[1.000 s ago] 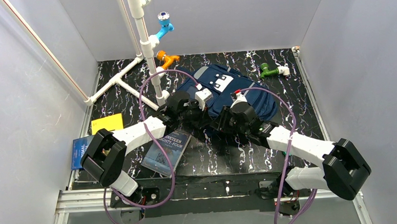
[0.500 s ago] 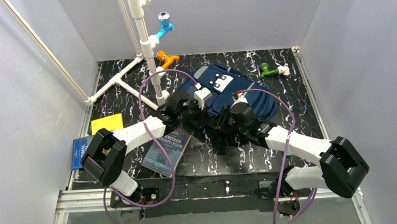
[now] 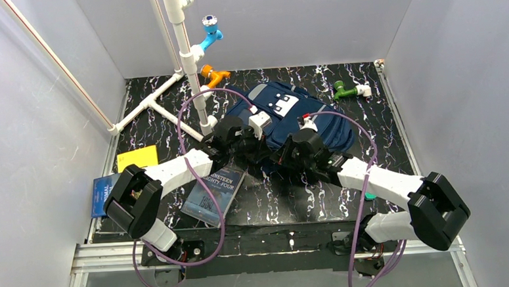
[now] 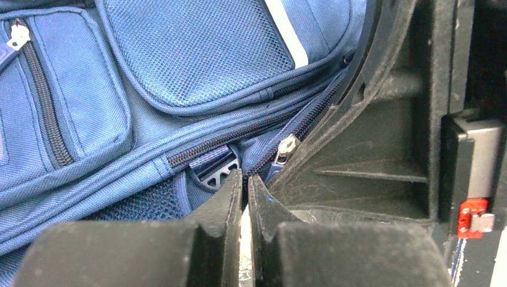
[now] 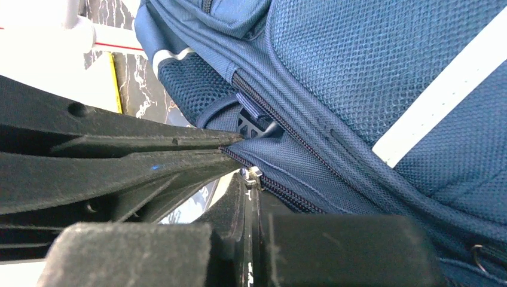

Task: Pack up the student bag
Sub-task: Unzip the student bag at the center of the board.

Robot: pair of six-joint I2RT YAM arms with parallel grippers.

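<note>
The student bag, navy blue with a white dotted patch, lies flat at the table's middle. My left gripper is at its near left edge. In the left wrist view the left gripper is shut, pinching the bag at the fabric beside the zip. My right gripper sits just right of it. In the right wrist view the right gripper is shut on the small metal zip pull of the bag. The same zip pull shows in the left wrist view.
A dark book lies under the left arm. A blue book and a yellow pad lie at the left edge. A white pipe stand rises at the back left, and a green tap lies at the back right.
My right gripper has closed onto the zip pull and its arm has edged slightly left. The left gripper has kept its pinch and place.
</note>
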